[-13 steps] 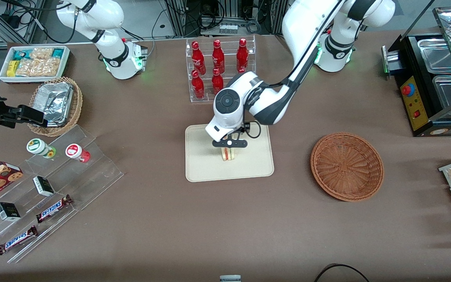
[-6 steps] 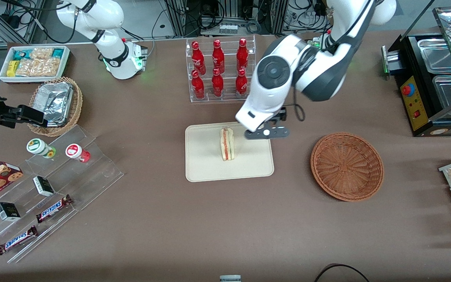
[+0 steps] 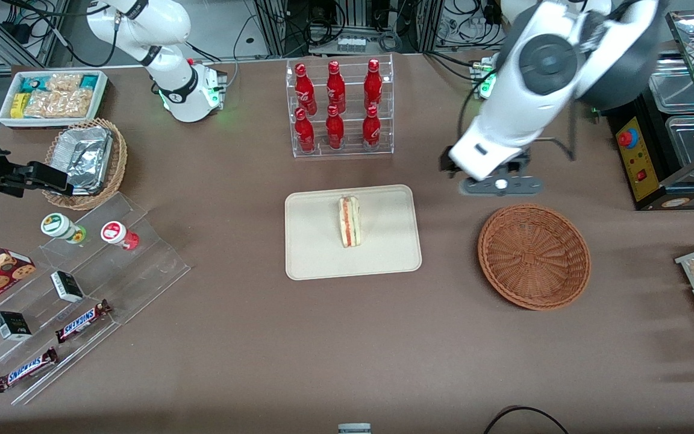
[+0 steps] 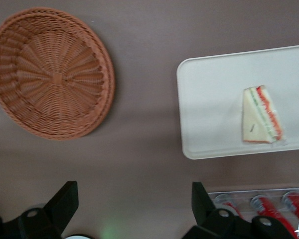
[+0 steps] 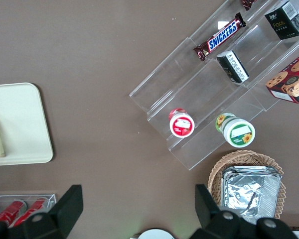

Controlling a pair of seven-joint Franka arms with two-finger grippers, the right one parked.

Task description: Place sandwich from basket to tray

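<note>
The sandwich (image 3: 349,220), a pale bread wedge with red and green filling, stands on edge in the middle of the cream tray (image 3: 311,253); both show in the left wrist view, sandwich (image 4: 259,116) on tray (image 4: 209,109). The reddish-brown wicker basket (image 3: 534,256) is empty and sits beside the tray toward the working arm's end; it also shows in the left wrist view (image 4: 50,72). My gripper (image 3: 497,184) is raised high above the table, farther from the front camera than the basket. It is open and holds nothing, its fingers (image 4: 65,201) wide apart.
A clear rack of red bottles (image 3: 338,108) stands farther from the camera than the tray. A black food warmer (image 3: 666,120) sits at the working arm's end. Acrylic steps with snacks (image 3: 76,289) and a foil-filled tan basket (image 3: 85,160) lie toward the parked arm's end.
My gripper let go of the sandwich on the tray, rose and swung away toward the working arm's end, past the tray's edge to above the table near the basket. The sandwich stays on the tray.
</note>
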